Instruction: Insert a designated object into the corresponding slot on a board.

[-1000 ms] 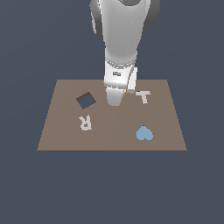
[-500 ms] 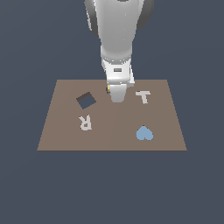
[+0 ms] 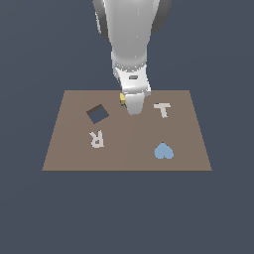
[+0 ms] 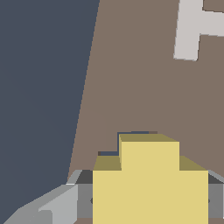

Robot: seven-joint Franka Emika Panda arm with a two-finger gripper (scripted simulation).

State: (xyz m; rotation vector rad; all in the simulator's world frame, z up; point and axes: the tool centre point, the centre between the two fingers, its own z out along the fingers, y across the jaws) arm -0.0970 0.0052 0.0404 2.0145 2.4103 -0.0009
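Observation:
My gripper (image 3: 133,108) hangs low over the far middle of the brown board (image 3: 74,149) and is shut on the yellow piece (image 3: 122,98). In the exterior view only a sliver of that piece peeks out beside the fingers. In the wrist view the yellow piece (image 4: 148,179) fills the space between the two grey fingers (image 4: 81,199), just over the board (image 4: 131,65). A thin dark edge of the slot (image 4: 133,132) shows right behind the piece. The rest of the slot is hidden under it.
A dark tilted square hole (image 3: 97,114) lies toward the exterior view's left of the gripper. A pale letter T (image 3: 162,109), also in the wrist view (image 4: 192,26), lies to the exterior view's right of it. A pale letter R (image 3: 96,139) and a light-blue heart (image 3: 163,151) sit nearer the front.
The gripper has shifted slightly toward the board's far edge with the yellow piece held. The yellow sliver now shows on the exterior view's left of the gripper instead of the right.

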